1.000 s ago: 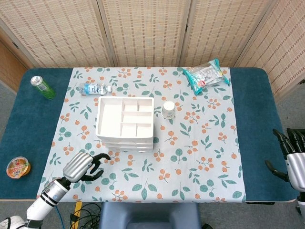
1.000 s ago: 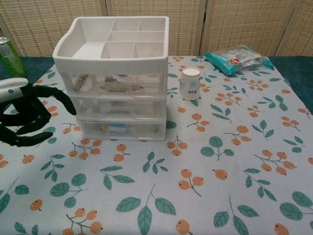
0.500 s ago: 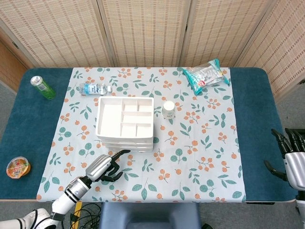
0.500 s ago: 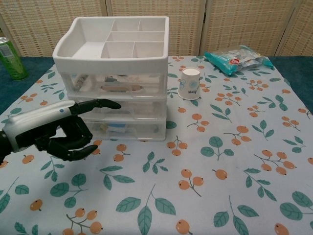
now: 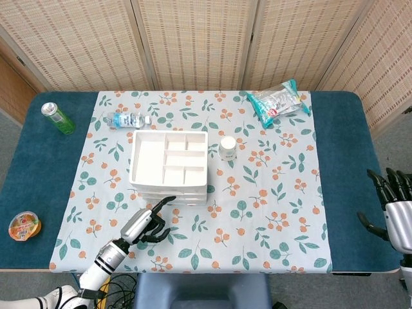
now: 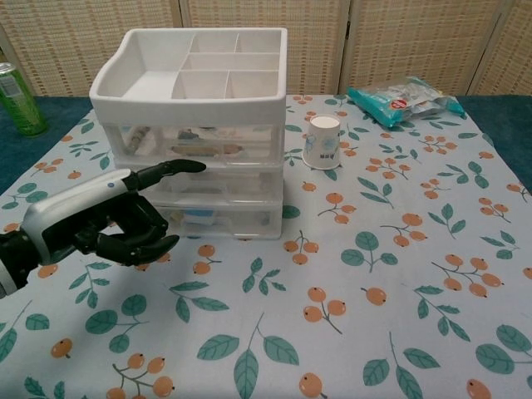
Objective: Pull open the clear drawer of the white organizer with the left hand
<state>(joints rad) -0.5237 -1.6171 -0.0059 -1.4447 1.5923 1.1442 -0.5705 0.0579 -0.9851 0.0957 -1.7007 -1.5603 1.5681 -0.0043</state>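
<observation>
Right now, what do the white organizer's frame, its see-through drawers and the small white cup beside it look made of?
White organizer frame: looks like molded plastic, opaque, smooth, slightly glossy.
See-through drawers: likely clear plastic; contents show blurred through the fronts.
Small white cup: probably paper, matte with a printed pattern; could be thin plastic.

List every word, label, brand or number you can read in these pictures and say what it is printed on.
None can be read.
Teal snack bag: red round logo, print too blurred.
Paper cup: faint marking, unreadable.
Green can: no legible text.
Water bottle: label too small.
Jelly cup: lid print too small.
</observation>
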